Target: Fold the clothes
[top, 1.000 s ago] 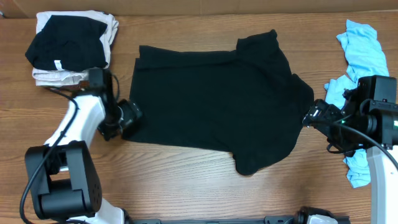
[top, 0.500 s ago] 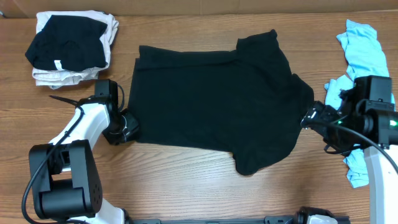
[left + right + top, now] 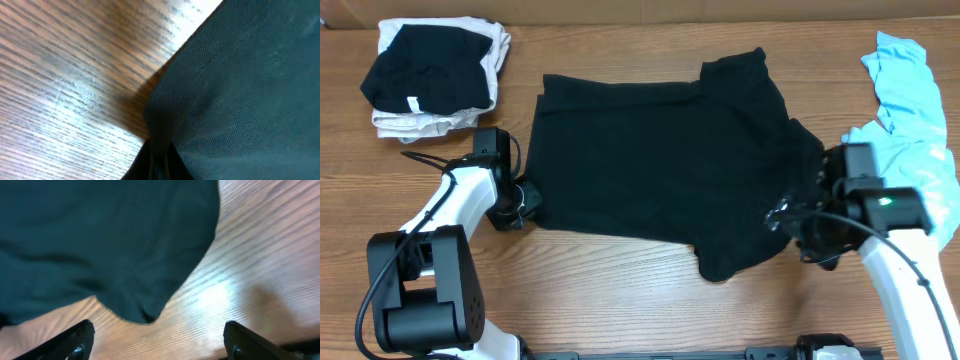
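Observation:
The clothes here are chiefly a large black T-shirt point(image 3: 660, 160) lying spread flat in the middle of the table. My left gripper point(image 3: 528, 198) is at its near-left corner, shut on the hem. In the left wrist view the dark fabric point(image 3: 240, 90) bunches into a fold pinched at my left gripper point(image 3: 160, 162). My right gripper point(image 3: 782, 220) hovers over the shirt's near-right part, jaws open. In the right wrist view, a rounded edge of the shirt point(image 3: 100, 240) lies just ahead of my right gripper point(image 3: 157, 345), and its fingers point(image 3: 80, 337) hold nothing.
A light-blue shirt point(image 3: 910, 100) lies crumpled at the right edge, partly under the right arm. A stack of folded garments point(image 3: 430, 75), black on cream, sits at the far left. Bare wood table point(image 3: 620, 270) runs along the front.
My left gripper has shut on the shirt's near-left corner. The right arm has swung left and nearer, from beside the blue shirt to over the black shirt's near-right part.

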Action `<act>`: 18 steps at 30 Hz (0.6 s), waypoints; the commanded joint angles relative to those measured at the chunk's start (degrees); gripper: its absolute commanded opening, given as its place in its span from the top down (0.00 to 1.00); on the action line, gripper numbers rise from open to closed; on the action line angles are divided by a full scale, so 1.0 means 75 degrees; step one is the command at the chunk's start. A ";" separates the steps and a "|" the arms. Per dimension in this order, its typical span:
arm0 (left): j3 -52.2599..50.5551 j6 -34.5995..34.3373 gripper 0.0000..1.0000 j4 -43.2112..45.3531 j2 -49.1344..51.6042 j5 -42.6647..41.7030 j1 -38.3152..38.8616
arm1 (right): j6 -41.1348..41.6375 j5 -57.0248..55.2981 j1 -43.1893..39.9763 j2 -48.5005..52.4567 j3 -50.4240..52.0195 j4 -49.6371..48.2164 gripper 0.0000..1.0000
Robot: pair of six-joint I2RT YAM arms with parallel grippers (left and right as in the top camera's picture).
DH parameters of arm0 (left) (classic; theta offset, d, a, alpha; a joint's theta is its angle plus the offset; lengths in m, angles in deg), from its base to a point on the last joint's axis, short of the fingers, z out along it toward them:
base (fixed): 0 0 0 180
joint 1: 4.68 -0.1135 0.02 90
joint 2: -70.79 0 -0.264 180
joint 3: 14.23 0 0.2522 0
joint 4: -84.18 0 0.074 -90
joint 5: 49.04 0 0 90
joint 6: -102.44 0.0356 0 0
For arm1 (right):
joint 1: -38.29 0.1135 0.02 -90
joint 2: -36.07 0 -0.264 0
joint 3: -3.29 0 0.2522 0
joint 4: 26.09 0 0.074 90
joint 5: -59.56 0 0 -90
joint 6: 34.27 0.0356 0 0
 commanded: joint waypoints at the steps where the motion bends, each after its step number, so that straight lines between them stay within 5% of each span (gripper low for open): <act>1: -0.0082 0.0201 0.96 0.0219 -0.0082 0.0160 0.0006 | 0.1195 0.0041 0.0458 -0.0020 0.0988 -0.0603 0.16; 10: -0.0082 0.0178 0.96 0.0393 -0.0082 0.0157 0.0006 | 0.2317 0.0146 0.1003 -0.0017 0.3284 -0.3147 0.33; 18: -0.0082 0.0178 0.96 0.0367 -0.0082 0.0111 0.0006 | 0.2463 0.0122 0.1072 0.0041 0.4004 -0.4436 0.49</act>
